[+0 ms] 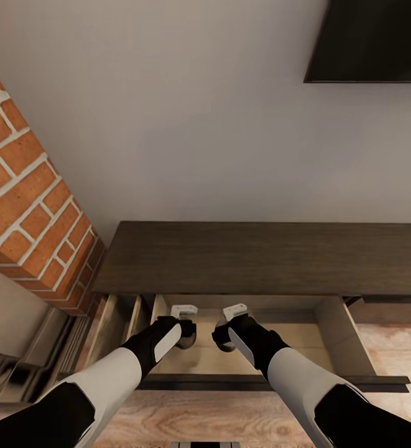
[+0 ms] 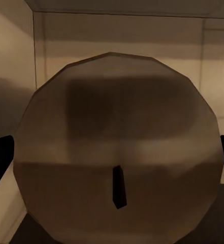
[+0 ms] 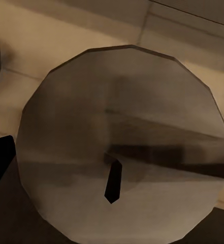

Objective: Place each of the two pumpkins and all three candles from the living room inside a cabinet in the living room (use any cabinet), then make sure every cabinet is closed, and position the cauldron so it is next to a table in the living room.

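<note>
Both pincers sit low inside the open pale-lined drawer (image 1: pixel 329 333) of the long dark-brown wooden cabinet (image 1: pixel 261 258); its overhanging top blocks the rear (side walls close), while bare drawer floor lies toward its right corner.

We see the cabinet (image 1: pixel 261 258) with its drawer (image 1: pixel 329 330) pulled open over the wood floor (image 1: pixel 230 414). Its pale bottom shows in both wrist views, one candle (image 2: pixel 117 147) in the left, another candle (image 3: pixel 122 142) in the right.

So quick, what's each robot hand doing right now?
Left gripper: closed on a candle, over the open cabinet drawer.
Right gripper: closed on another candle, over the same drawer.
</note>
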`<state>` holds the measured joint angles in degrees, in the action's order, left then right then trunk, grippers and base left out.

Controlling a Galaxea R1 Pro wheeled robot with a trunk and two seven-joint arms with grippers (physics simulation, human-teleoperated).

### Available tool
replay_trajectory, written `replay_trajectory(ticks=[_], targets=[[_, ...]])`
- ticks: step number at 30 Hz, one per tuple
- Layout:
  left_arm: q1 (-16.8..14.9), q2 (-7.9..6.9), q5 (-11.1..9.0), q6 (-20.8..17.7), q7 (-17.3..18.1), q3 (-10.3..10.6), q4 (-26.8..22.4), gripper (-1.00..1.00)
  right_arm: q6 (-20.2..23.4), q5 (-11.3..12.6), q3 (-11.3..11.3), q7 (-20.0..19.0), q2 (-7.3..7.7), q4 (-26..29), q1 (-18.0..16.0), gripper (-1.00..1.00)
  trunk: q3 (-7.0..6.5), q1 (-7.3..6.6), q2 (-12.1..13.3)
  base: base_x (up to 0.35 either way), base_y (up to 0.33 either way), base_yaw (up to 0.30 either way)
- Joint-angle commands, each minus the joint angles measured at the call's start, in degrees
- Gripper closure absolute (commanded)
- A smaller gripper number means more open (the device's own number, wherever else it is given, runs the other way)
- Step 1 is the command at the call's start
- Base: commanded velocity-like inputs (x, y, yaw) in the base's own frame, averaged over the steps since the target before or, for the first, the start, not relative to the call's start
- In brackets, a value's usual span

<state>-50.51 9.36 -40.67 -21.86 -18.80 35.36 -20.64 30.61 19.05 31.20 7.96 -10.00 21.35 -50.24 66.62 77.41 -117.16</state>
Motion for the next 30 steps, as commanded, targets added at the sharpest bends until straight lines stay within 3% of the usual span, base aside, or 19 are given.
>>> replay_trajectory(ticks=[1,9,30], targets=[[0.0,-0.05,-0.6,0.1,-0.5,0.5,-0.1,1.0,0.2,0.5,0.3,0.4,0.0,0.1,0.0,1.0,0.14,-0.01,0.0,0.0,0.0,0.0],[0.0,0.1,-0.6,2.3,-0.4,0.8,-0.2,1.0,-0.1,0.5,0.3,0.4,0.0,0.1,-0.1,1.0,0.88,-0.01,0.0,0.0,0.0,0.0],[0.0,0.13,-0.6,2.2,-0.3,0.9,-0.2,1.0,-2.4,0.5,0.3,0.4,0.0,-0.1,-1.3,1.0,2.85,-0.01,0.0,0.0,0.0,0.0]])
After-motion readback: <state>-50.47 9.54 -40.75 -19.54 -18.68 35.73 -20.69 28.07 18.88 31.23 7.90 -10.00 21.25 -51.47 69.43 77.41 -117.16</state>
